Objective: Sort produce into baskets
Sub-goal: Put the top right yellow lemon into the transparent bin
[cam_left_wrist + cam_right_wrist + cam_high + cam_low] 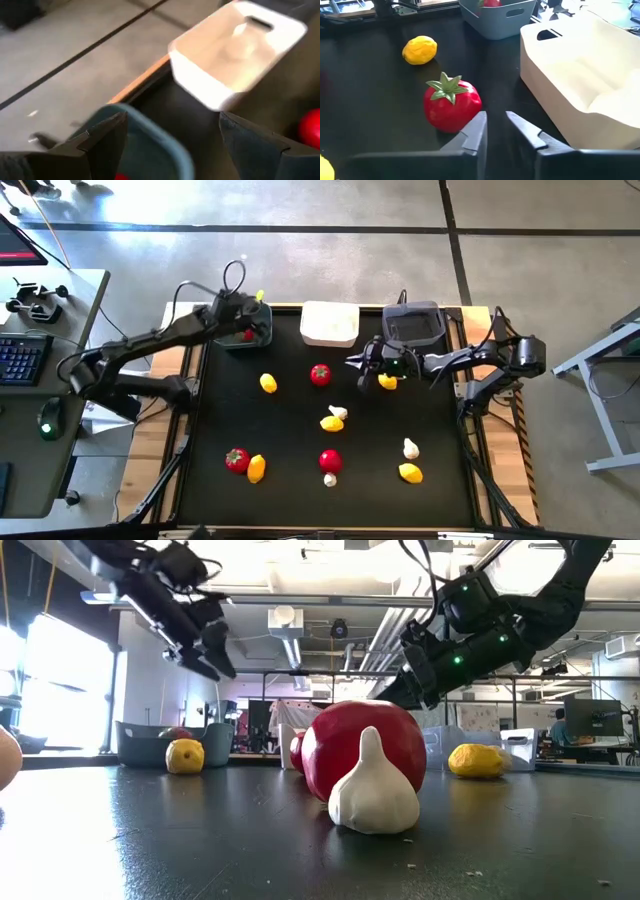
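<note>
The right gripper (495, 131), fingers parted only a crack and empty, has a tomato (452, 104) resting on the worktop (370, 100) just ahead of its fingertips, slightly to one side. The left gripper (170, 145) hangs spread wide and empty over the grey basket (248, 330), well apart from that tomato, so the right arm is nearer

Lab: exposed ceiling ducts (285, 625); concrete floor (300, 240); keyboard desk (40, 360)

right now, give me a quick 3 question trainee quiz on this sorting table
1. True or false: the white basket stands between the two grey baskets.
2. Which basket already holds a tomato? A) left grey basket B) white basket C) right grey basket
3. What yellow piece lies just beside the right gripper?

Key
1. True.
2. A; red shows inside it, under the left gripper, whose fingers stand apart.
3. A lemon.
</note>
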Action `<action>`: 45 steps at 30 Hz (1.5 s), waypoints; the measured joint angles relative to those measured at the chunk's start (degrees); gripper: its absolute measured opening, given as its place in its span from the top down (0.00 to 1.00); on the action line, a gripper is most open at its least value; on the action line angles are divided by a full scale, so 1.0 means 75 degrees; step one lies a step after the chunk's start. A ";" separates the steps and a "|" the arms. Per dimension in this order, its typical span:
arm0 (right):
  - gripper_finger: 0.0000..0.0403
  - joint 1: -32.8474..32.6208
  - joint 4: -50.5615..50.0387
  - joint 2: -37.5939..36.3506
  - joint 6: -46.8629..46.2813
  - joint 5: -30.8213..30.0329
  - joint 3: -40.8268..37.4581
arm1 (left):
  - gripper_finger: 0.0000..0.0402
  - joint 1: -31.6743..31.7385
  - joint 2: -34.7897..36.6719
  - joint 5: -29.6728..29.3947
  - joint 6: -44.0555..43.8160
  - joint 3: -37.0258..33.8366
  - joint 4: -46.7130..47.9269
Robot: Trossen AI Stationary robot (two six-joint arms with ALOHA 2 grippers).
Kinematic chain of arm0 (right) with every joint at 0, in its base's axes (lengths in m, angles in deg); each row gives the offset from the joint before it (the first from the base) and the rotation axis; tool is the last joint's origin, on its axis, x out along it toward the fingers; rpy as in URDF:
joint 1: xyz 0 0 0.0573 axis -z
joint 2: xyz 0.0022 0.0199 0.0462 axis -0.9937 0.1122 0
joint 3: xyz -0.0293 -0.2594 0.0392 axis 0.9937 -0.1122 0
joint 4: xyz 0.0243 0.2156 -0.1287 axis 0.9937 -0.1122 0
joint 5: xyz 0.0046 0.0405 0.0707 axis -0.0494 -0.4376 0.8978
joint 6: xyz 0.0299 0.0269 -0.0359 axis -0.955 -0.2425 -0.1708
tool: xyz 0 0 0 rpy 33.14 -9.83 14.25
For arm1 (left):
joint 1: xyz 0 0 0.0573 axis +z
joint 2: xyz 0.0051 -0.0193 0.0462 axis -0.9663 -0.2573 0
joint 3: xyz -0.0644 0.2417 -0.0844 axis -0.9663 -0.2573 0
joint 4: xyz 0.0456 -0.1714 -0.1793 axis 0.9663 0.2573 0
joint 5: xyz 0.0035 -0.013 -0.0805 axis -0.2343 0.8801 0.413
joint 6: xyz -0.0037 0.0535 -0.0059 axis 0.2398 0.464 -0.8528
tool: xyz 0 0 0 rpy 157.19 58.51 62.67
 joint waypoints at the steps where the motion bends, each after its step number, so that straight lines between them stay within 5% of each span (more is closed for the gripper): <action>1: 0.81 -0.0032 0.0000 0.0000 -0.0003 0.0001 0.0000 | 0.26 -0.0126 0.0169 0.0103 -0.0083 -0.0209 -0.0273; 15: 0.51 -0.0652 0.0163 0.0000 -0.0213 -0.0197 0.0003 | 0.26 -0.1788 0.1117 0.1427 -0.0471 -0.2690 -0.4547; 23: 0.48 -0.1027 0.0160 0.0000 -0.0663 -0.0425 0.0003 | 0.26 -0.2297 0.0825 0.1347 -0.1417 -0.2891 -0.4651; 26: 0.48 -0.1196 0.0155 0.0000 -0.0766 -0.0422 0.0003 | 0.28 -0.2674 0.0596 0.1433 -0.0655 -0.2990 -0.5057; 32: 0.48 -0.1542 0.0157 0.0000 -0.0903 -0.0509 0.0003 | 0.40 -0.3067 0.0002 0.1803 -0.0049 -0.3797 -0.7705; 38: 0.48 -0.1729 -0.0003 0.0000 -0.1179 -0.0544 0.0026 | 0.55 -0.3038 -0.0478 0.2073 -0.0315 -0.4230 -0.8843; 45: 0.48 -0.1952 -0.2662 0.0000 -0.1220 -0.0775 0.1225 | 0.71 -0.3041 -0.0990 0.2174 -0.0273 -0.4240 -0.9019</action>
